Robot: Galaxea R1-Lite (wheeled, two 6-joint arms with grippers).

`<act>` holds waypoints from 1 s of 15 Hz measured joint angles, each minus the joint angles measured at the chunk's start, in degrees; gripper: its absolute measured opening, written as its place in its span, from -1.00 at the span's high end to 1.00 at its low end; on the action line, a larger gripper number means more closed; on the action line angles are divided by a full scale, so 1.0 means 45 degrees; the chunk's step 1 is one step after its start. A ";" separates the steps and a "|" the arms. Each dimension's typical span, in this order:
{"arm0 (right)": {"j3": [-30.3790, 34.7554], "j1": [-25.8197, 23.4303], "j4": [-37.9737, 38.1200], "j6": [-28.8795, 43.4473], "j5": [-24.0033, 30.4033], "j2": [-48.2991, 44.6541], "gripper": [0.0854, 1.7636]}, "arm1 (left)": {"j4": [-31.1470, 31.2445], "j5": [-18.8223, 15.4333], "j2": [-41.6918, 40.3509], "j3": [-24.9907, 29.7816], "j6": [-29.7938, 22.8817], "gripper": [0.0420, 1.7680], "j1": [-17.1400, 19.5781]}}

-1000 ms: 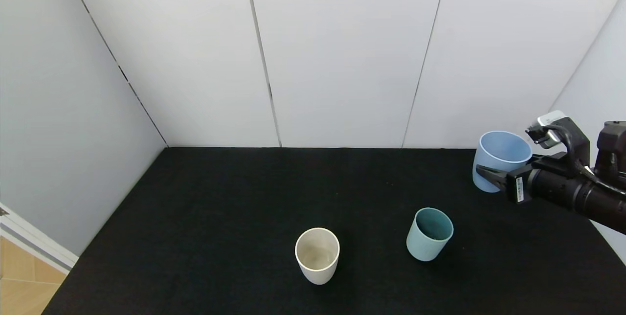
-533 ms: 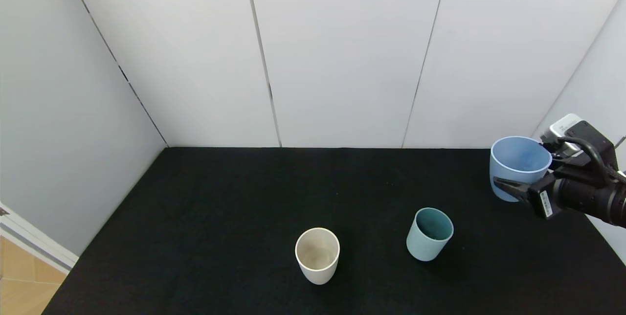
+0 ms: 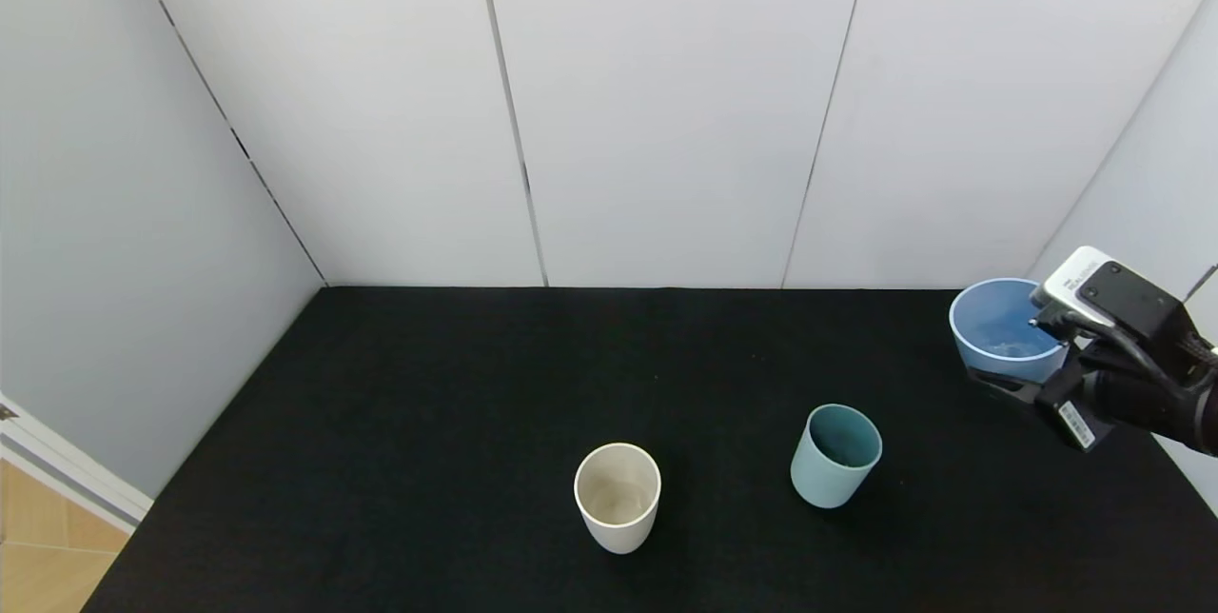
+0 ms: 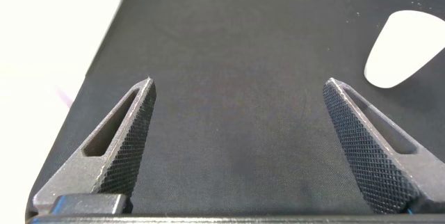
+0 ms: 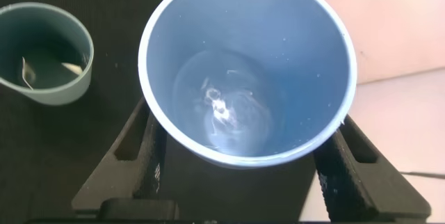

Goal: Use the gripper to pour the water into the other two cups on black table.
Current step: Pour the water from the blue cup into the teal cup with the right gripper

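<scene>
The mint-green cup and the cream-white cup stand upright on the black table, near its front middle. My right gripper is at the far right of the table, shut on the pale blue cup, which is tilted a little. In the right wrist view the gripper has a finger on each side of the blue cup, water glints at its bottom, and the mint cup is off to one side. My left gripper is open and empty above bare cloth.
White wall panels close the table at the back and both sides. The table's right edge runs just beside my right arm. The cream cup shows as a pale shape in the left wrist view.
My right gripper has carried the blue cup to the right. The cup has gone from upright to tilted a little. The mint and cream cups have not moved.
</scene>
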 joint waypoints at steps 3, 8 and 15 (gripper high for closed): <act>-0.0106 0.0385 0.0550 -0.0889 -0.0531 0.0092 -0.39 | -0.0005 0.0000 0.0000 0.0000 0.0000 -0.94 0.0000; -0.0341 0.0810 0.0791 -0.2308 -0.1154 0.0301 -0.39 | 0.0000 0.0000 0.0000 0.0000 0.0000 -0.94 -0.0005; -0.0666 0.1238 0.0815 -0.4050 -0.1810 0.0821 -0.39 | -0.0005 0.0000 0.0000 0.0000 -0.0005 -0.94 -0.0016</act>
